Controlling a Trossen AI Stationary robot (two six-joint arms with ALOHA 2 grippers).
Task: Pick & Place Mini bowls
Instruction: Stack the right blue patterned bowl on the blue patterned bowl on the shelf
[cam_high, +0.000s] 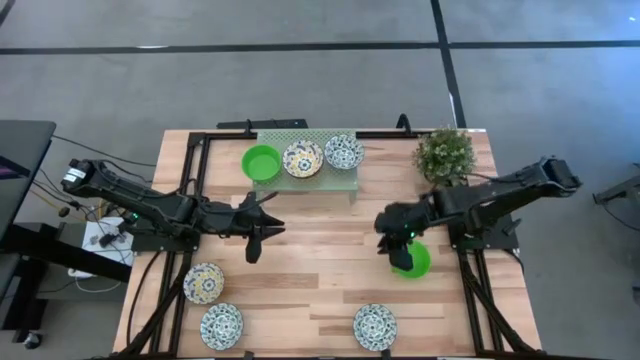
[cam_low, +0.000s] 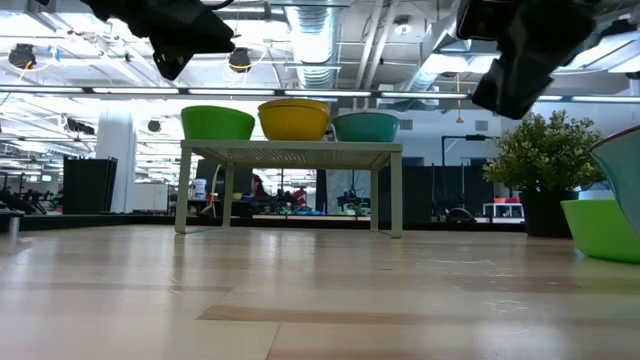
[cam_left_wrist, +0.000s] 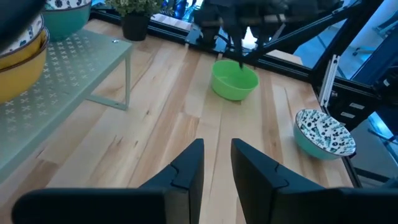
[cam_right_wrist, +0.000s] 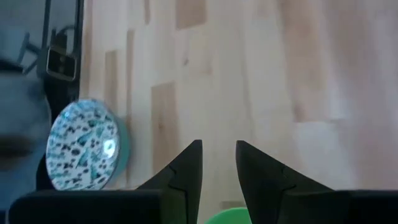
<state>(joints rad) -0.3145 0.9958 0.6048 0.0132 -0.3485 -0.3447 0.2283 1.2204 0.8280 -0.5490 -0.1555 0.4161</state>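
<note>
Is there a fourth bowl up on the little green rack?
Yes, the rack holds four bowls: a green one and three patterned ones.

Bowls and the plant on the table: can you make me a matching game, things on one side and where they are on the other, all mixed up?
Things:
1. potted plant
2. green bowl under the right gripper
3. yellow-patterned bowls on the rack
4. yellow-patterned bowl near the left arm

Places:
A. in the middle of the mesh rack
B. on the wood, right side, right gripper over it
C. far right corner of the table
D. on the wood, near left side, above a blue one

Pairs: 1-C, 2-B, 3-A, 4-D
</note>
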